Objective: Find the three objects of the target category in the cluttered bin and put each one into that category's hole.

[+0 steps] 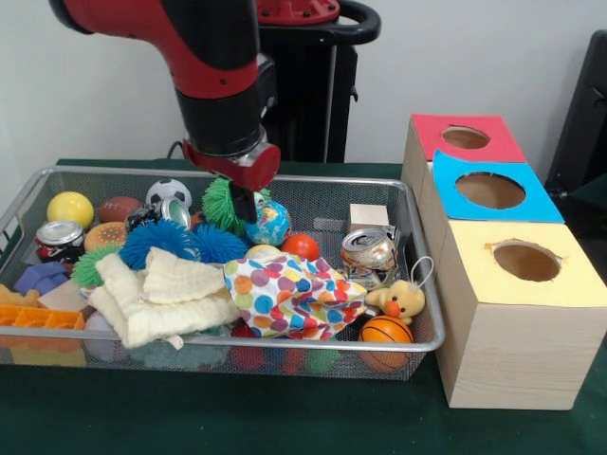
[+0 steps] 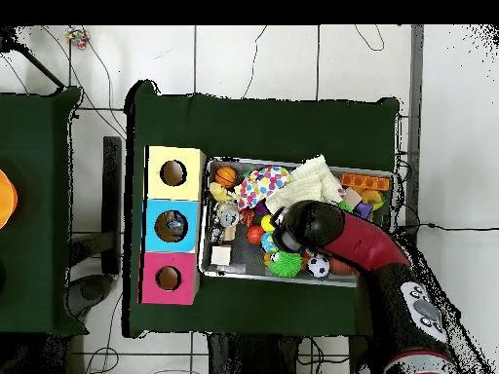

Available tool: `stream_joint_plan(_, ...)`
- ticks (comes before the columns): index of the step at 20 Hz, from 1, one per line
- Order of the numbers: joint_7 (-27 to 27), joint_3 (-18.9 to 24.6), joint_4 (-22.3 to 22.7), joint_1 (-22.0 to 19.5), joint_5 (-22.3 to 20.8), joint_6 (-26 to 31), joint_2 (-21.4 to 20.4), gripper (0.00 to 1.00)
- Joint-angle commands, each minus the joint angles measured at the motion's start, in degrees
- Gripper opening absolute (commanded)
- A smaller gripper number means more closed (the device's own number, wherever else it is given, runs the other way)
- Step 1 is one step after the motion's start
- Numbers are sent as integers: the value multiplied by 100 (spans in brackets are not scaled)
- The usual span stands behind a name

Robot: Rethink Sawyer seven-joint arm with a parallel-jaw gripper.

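My gripper (image 1: 234, 190) is lowered into the back middle of the wire bin (image 1: 417, 284), its tip in front of a green spiky ball (image 1: 222, 204) and beside a globe-printed ball (image 1: 271, 226). Around them lie a soccer ball (image 1: 169, 192), a yellow ball (image 1: 70, 209), blue spiky balls (image 1: 156, 239), a red ball (image 1: 301, 246), a basketball (image 1: 385, 330) and several cans, one crushed (image 1: 368, 251). Three boxes with holes stand to the right: red (image 1: 493, 142), blue (image 1: 531, 204), yellow (image 1: 569, 284). In the overhead view the arm (image 2: 312, 229) covers the gripper and the green ball (image 2: 283, 261) shows beside it.
A polka-dot bag (image 1: 289, 294) and a cream cloth (image 1: 166, 294) cover the bin's front middle. A duck plush (image 1: 398, 301), a wooden block (image 1: 368, 216), orange (image 1: 38, 318) and purple (image 1: 38, 277) blocks also lie inside. The bin's rim rises above the green tablecloth (image 1: 237, 417).
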Motion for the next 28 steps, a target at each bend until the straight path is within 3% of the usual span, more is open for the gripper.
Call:
stream_joint_plan(1, 782, 351, 622, 138, 189, -266, 56, 0)
stream_joint_plan(6, 495, 331, 57, 101, 81, -299, 1, 0)
stream_joint_plan(13, 213, 330, -885, 38, 42, 311, -58, 0)
stream_joint_plan(20, 110, 83, -1496, 215, -261, 410, -173, 0)
stream_joint_plan(24, 25, 103, -1590, 170, -346, 141, -112, 0)
stream_joint_plan(28, -116, 195, -1806, 31, -447, -223, 219, 0)
